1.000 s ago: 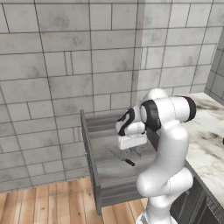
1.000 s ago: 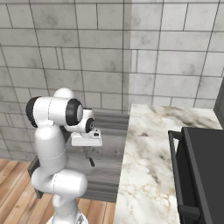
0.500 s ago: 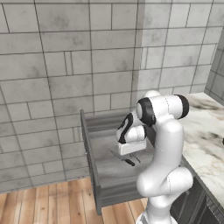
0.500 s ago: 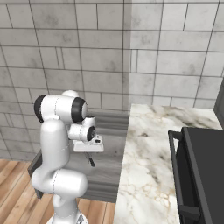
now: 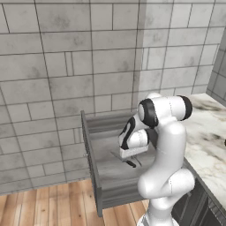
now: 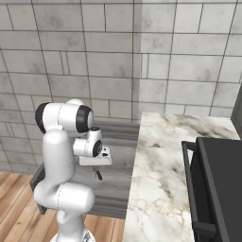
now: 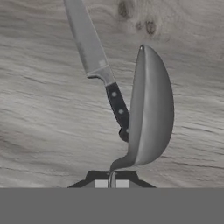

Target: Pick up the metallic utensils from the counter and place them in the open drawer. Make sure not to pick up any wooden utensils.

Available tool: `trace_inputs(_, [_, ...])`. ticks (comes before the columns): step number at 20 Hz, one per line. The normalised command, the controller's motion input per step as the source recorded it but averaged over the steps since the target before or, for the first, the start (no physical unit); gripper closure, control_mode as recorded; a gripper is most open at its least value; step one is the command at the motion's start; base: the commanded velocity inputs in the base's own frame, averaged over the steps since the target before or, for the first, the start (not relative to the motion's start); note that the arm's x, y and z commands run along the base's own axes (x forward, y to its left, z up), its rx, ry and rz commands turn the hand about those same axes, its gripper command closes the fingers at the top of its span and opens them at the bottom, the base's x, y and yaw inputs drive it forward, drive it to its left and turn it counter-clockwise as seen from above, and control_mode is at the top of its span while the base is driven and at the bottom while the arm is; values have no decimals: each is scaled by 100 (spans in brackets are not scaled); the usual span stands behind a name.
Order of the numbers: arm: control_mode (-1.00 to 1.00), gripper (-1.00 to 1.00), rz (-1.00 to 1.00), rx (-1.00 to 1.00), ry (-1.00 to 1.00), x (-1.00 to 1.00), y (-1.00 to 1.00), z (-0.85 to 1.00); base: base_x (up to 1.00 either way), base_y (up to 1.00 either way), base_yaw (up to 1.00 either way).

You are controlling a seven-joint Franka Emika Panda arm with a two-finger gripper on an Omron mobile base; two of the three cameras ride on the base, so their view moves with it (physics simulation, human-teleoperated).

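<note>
My gripper (image 7: pixel 113 182) is shut on the thin handle of a grey metal spoon (image 7: pixel 151 109), whose bowl hangs just over the floor of the open drawer (image 7: pixel 39 113). A metal knife (image 7: pixel 98 65) with a short black handle lies flat on that floor, its handle end partly behind the spoon's bowl. From the base, the gripper (image 5: pixel 132 157) sits low inside the open drawer (image 5: pixel 106 178), right above the knife (image 5: pixel 127 162). The right base view shows the gripper (image 6: pixel 98 171) over the drawer (image 6: pixel 118 189) too. The wooden utensils are out of view.
The white marble counter (image 5: pixel 207 141) (image 6: pixel 165 165) runs to the right of the drawer. A black stove (image 6: pixel 222 189) stands at its near right end. A grey tiled wall (image 5: pixel 66 66) rises behind, and wooden floor (image 5: pixel 44 203) lies left of the drawer front.
The hand has come down into the drawer with the spoon still in its grip. The knife has stayed where it lay.
</note>
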Motion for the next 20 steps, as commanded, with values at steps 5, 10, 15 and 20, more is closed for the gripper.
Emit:
trace_inputs(5, [-100,-100,0,0,0,0,0,0,0,0,0])
trace_inputs(10, [-100,-100,0,0,0,0,-1,2,0,0,0])
trace_inputs(15, [-100,-100,0,0,3,1,-4,15,0,0,0])
trace_inputs(20, [-100,-100,0,0,2,-2,-6,62,0,0,0])
